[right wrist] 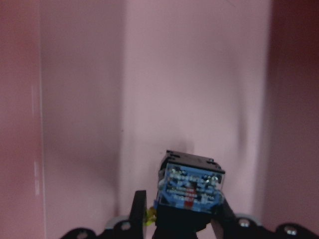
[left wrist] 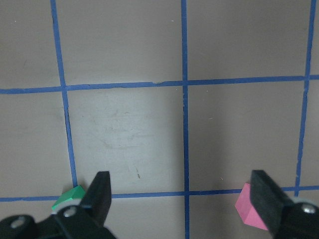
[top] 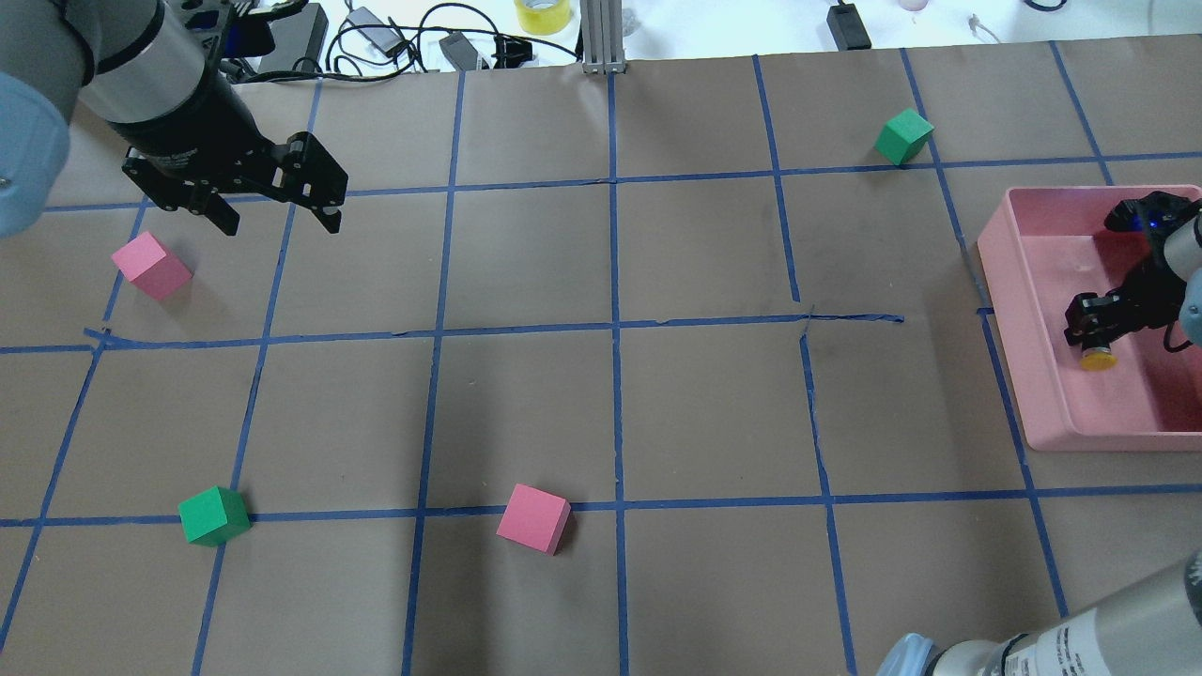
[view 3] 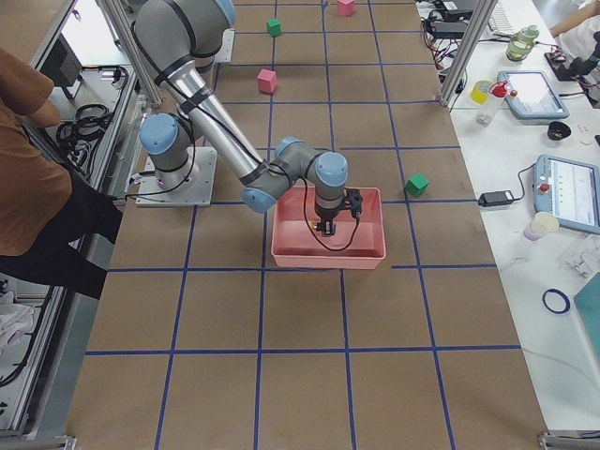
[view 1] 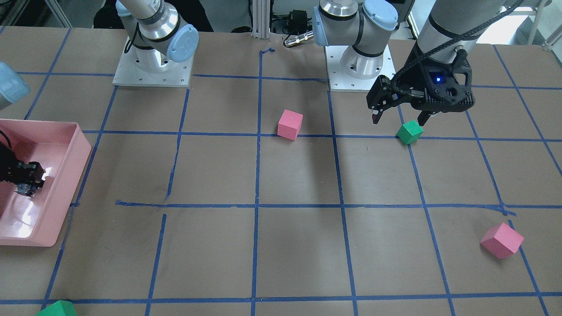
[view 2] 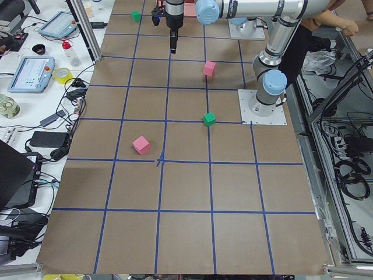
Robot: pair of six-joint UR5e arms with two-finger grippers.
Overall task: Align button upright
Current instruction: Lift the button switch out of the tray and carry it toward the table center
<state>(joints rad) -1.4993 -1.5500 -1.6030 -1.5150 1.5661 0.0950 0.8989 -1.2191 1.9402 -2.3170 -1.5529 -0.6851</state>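
The button is in the pink bin point(top: 1019, 310) at the table's right end. Its yellow cap point(top: 1097, 358) shows in the overhead view and its grey-blue base block point(right wrist: 192, 191) in the right wrist view. My right gripper point(top: 1089, 340) reaches into the bin and is shut on the button, fingers on either side of its black body. It also shows in the front-facing view point(view 1: 27, 183). My left gripper point(top: 277, 218) is open and empty, held above the table far from the bin, near a pink cube point(top: 150, 268).
Loose cubes lie on the taped brown table: two green point(top: 214, 515) and two pink. The left wrist view shows bare table between the open fingers point(left wrist: 99, 191). The bin's walls point(right wrist: 30, 124) stand close around the right gripper.
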